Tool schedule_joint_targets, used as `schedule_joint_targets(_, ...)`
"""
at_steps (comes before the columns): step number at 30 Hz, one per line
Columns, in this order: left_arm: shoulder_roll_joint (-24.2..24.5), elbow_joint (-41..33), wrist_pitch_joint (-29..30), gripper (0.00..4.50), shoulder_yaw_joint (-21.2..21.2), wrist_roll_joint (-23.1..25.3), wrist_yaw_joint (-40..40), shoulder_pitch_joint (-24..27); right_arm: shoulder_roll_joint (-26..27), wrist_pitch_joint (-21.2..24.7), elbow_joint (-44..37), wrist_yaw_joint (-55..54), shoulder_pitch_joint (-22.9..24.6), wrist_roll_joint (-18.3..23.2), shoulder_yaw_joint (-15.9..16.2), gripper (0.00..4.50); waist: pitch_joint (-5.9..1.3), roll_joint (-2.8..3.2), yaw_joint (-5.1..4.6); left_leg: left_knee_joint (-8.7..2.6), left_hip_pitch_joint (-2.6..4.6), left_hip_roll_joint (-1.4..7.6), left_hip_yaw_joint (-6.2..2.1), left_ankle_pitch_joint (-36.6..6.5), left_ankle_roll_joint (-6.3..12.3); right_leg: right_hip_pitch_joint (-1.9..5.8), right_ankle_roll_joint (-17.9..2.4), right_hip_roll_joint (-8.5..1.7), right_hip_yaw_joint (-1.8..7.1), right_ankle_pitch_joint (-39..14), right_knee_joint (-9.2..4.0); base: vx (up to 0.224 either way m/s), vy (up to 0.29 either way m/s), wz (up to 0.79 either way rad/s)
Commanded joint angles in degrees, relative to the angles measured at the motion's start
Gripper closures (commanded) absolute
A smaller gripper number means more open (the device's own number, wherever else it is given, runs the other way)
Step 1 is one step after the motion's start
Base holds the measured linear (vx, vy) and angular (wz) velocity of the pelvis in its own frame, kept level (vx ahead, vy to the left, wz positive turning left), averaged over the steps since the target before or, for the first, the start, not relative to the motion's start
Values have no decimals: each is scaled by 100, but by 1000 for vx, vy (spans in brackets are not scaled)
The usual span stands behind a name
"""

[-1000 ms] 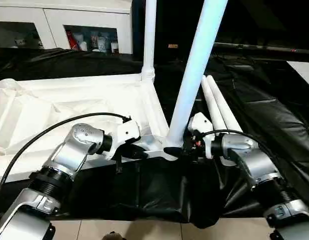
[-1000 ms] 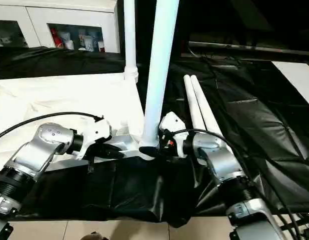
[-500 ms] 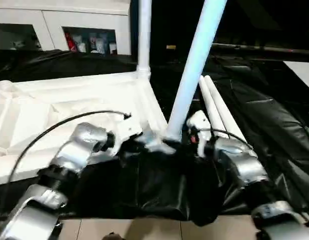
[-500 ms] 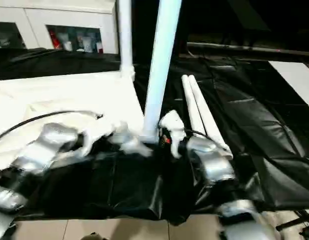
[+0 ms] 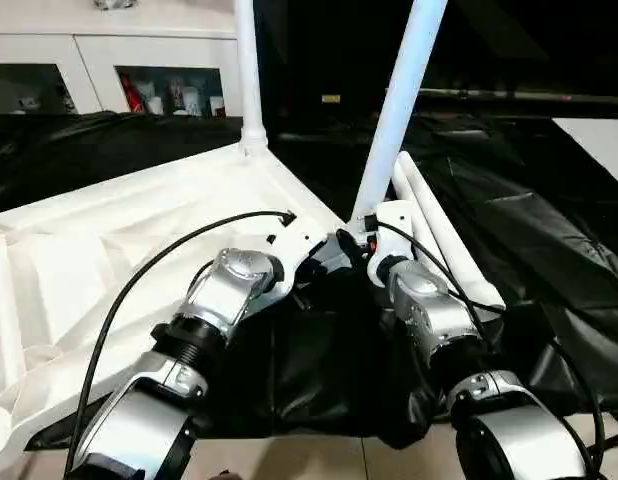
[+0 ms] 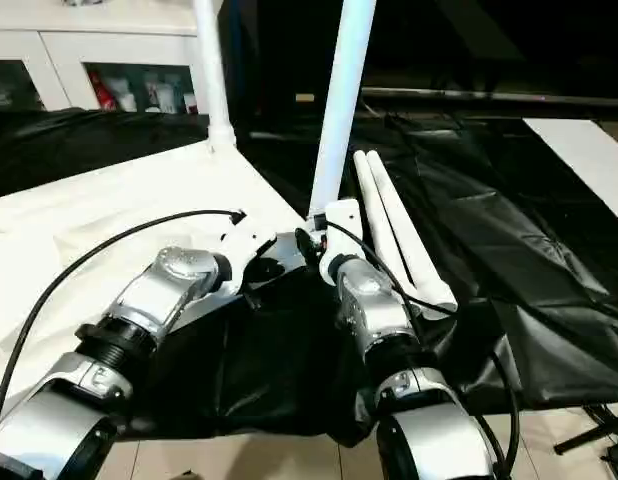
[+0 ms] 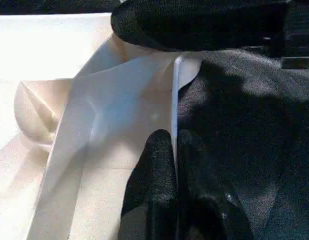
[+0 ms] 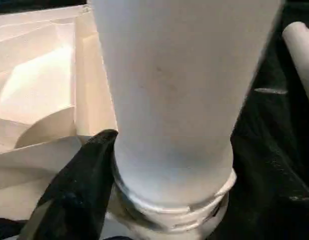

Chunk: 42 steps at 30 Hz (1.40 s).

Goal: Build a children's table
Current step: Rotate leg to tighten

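The top is lying ribbed side up on the black sheet, spread out ahead and to my left; two legs are already standing in sockets, the far leg at the back corner and the near leg at the corner right in front of me; two spare legs lie side by side on the sheet just right of that.

My left gripper is pressed together, pinching the thin edge of the top by the near corner; my right gripper is at the base of the near leg, one finger against the flared end where it meets the socket; it's wrapped round that leg but I can't tell how firmly.

So I reckon I'm seating leg number two, holding the top steady while it goes home; it leans a bit, so it may not be fully in. Next I'd want it pushed straight down, then let go and reach for a spare; the other sockets are way off left, which looks awkward.
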Motion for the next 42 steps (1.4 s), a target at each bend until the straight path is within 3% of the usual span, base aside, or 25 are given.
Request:
schedule_joint_targets(1, 36, 127, -170, 450, 159, -31, 280, 44, 109, -61, 214, 297, -106, 87, 52, 70, -308, -31, 3, -396, -17, 246, -70, -755, 185, 283, -1243, -492, 278, -307, -502, 0, 0, 0)
schedule_joint_targets(2, 156, 27, -230, 450, 150, -75, 96, 84, 57, -121, 141, 567, -161, 90, 127, 70, -302, -71, 3, -398, -19, 244, -68, -779, 203, 277, -1231, -495, 274, -414, -504, 0, 0, 0)
schedule_joint_targets(5, 184, -9, -235, 450, 148, -85, 60, 97, 48, -156, 154, 627, -189, 85, 145, 50, -313, -43, -19, -393, -33, 248, -70, -657, 243, 278, -1238, -495, 274, -278, -489, 0, 0, 0)
schedule_joint_targets(6, 272, -101, -305, 450, 123, -113, -112, 144, -44, -146, 8, 859, -165, 47, 240, 30, -325, -103, -26, -379, -34, 243, -56, -548, 289, 288, -1265, -491, 275, -120, -476, 0, 0, 0)
schedule_joint_targets(8, 272, -101, -305, 450, 123, -113, -112, 144, -44, -146, 8, 859, -165, 47, 240, 30, -329, -67, -16, -366, -45, 243, -54, -404, 372, 288, -1309, -498, 272, 88, -448, 0, 0, 0)
schedule_joint_targets(10, 601, -282, -593, 450, 21, -132, -636, 289, -477, -63, -586, 1650, 26, -9, 486, 30, -337, -122, -1, -348, -69, 229, -51, -236, 516, 315, -1304, -482, 257, 312, -434, 0, 0, 0)
schedule_joint_targets(13, 1015, -510, -907, 450, -65, -252, -1409, 463, -1097, 93, -1251, 2728, 307, 7, 689, 30, -359, -113, 32, -313, -81, 249, -47, -68, 668, 299, -1228, -472, 261, 670, -380, 0, 0, 0)
schedule_joint_targets(15, 1170, -685, -1021, 450, -90, -406, -1822, 538, -1334, 37, -1375, 3155, 393, -71, 803, 30, -360, -101, 64, -297, -77, 246, -37, -5, 725, 277, -1299, -464, 256, 844, -354, 0, 0, 0)
schedule_joint_targets(21, 1468, -1078, -1002, 450, -221, -606, -2567, 679, -1643, 126, -1631, 3848, 508, 52, 928, 30, -339, -82, 65, -323, -42, 288, -26, -251, 558, 248, -1525, -478, 258, 633, -364, 0, 0, 0)
schedule_joint_targets(24, 1559, -1282, -924, 450, -252, -764, -2945, 733, -1838, 361, -1940, 4363, 616, 205, 1082, 30, -334, -83, 95, -320, -44, 278, -22, -214, 587, 257, -1515, -459, 259, 759, -357, 0, 0, 0)
schedule_joint_targets(30, 1576, -1321, -1006, 450, -267, -791, -3157, 730, -1922, 322, -1992, 4597, 651, 66, 1191, 30, -331, -84, 140, -322, -38, 277, -18, -309, 473, 249, -1494, -471, 261, 554, -372, 0, 0, 0)
schedule_joint_targets(31, 1567, -1318, -1001, 450, -257, -785, -3162, 726, -1905, 329, -1982, 4640, 642, 64, 1186, 57, -336, -85, 149, -322, -33, 278, -20, -307, 449, 251, -1488, -470, 260, 544, -369, 0, 0, 0)
schedule_joint_targets(33, 1570, -1331, -995, 450, -261, -783, -3163, 727, -1894, 329, -1975, 4666, 636, 62, 1186, 57, -343, -85, 152, -317, -38, 275, -22, -245, 452, 254, -1493, -463, 258, 652, -353, 0, 0, 0)
schedule_joint_targets(42, 1569, -1333, -995, 450, -266, -765, -3176, 728, -1942, 376, -2032, 4820, 695, 65, 1279, 140, -352, -103, 165, -303, -51, 267, -24, -155, 503, 269, -1496, -461, 250, 784, -337, 0, 0, 0)
